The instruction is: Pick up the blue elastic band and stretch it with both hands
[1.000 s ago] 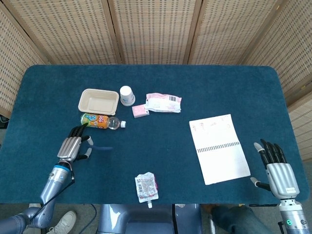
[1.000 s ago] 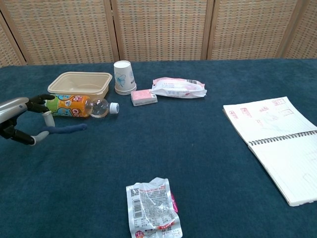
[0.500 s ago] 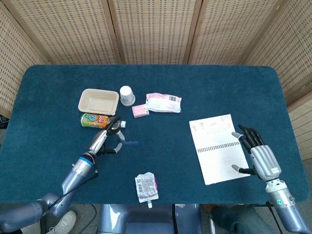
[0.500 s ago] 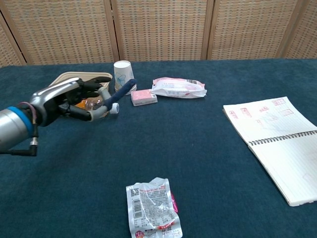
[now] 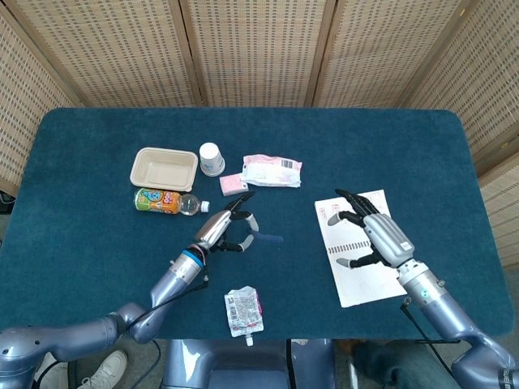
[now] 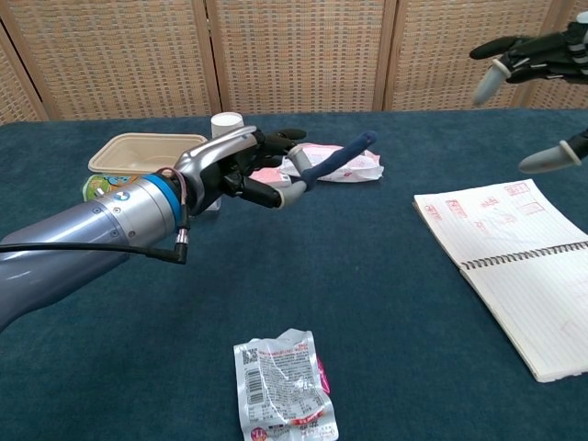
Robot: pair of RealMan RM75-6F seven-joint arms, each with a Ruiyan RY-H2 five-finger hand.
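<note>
My left hand [image 5: 225, 228] [image 6: 246, 170] is raised above the table's middle and pinches the blue elastic band [image 6: 336, 159] [image 5: 265, 237]. The band sticks out to the right of the fingers as a short dark blue strip. My right hand [image 5: 375, 235] [image 6: 533, 69] hovers over the white notebook [image 5: 363, 245] [image 6: 513, 262] with its fingers spread and nothing in it. A wide gap lies between the right hand and the band.
A beige tray [image 5: 164, 168], an orange-labelled bottle [image 5: 165, 201], a paper cup [image 5: 212, 158], a pink box [image 5: 233, 185] and a white-pink packet [image 5: 272, 171] lie at the back left. A crumpled foil pouch [image 5: 243, 312] [image 6: 283, 383] sits near the front edge.
My left hand has lifted the band off the table and carried it right, toward the middle. My right hand has risen from the front right corner and moved in over the notebook.
</note>
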